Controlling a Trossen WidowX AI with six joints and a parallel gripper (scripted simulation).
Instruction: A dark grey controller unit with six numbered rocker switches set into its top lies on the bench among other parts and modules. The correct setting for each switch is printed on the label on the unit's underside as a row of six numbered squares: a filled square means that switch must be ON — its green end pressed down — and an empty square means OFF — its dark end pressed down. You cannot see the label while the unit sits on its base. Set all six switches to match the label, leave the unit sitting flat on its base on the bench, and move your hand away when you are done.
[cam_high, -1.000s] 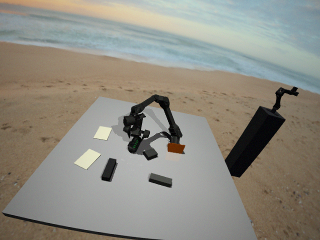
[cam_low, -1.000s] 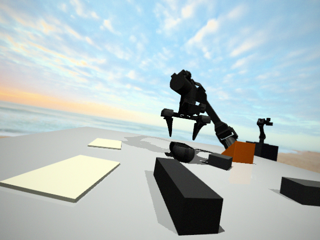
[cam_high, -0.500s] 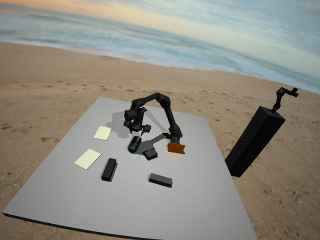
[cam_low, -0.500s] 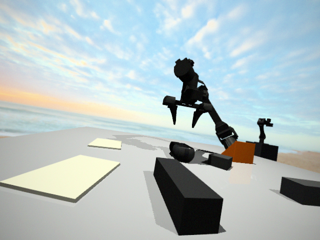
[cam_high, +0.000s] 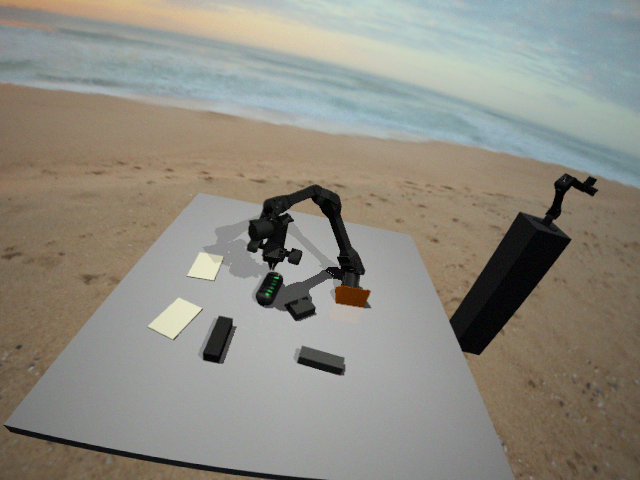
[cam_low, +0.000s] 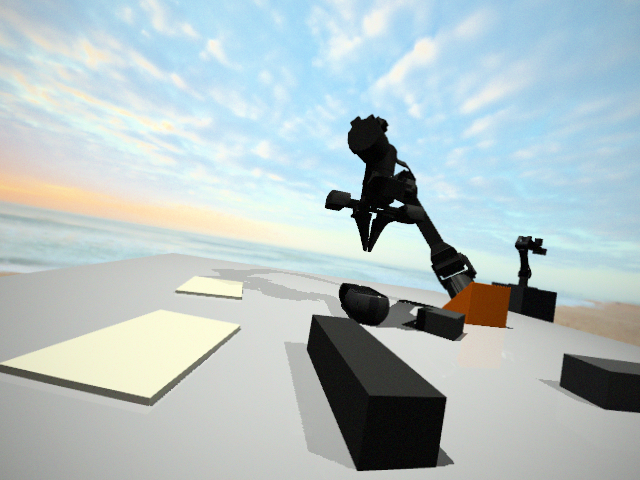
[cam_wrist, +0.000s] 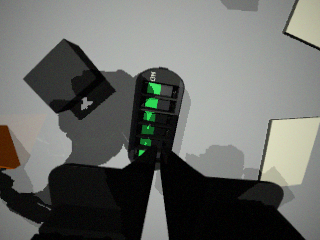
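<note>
The dark controller unit (cam_high: 269, 295) (cam_low: 364, 305) (cam_wrist: 170, 78) sits on the bench with its switches facing up; its underside label is hidden. In the wrist view the "ON" mark is at its upper left, and green shows on the left half of the switches. The lowest switch is partly covered by the fingertips, so its state is unclear. My gripper (cam_high: 272, 268) (cam_low: 368, 250) (cam_wrist: 158, 150) is shut and empty, pointing down. In the exterior view, its tips hang above the unit with a gap between them; in the wrist view they overlap the unit's lower end.
A small dark block (cam_high: 300, 308) (cam_low: 439, 322) (cam_wrist: 57, 77) lies close beside the unit. An orange block (cam_high: 352, 296) (cam_low: 490, 304) stands by the arm's base. A long black block (cam_high: 218, 336), a grey block (cam_high: 321, 360) and two cream plates (cam_high: 205, 266) (cam_high: 175, 318) lie around.
</note>
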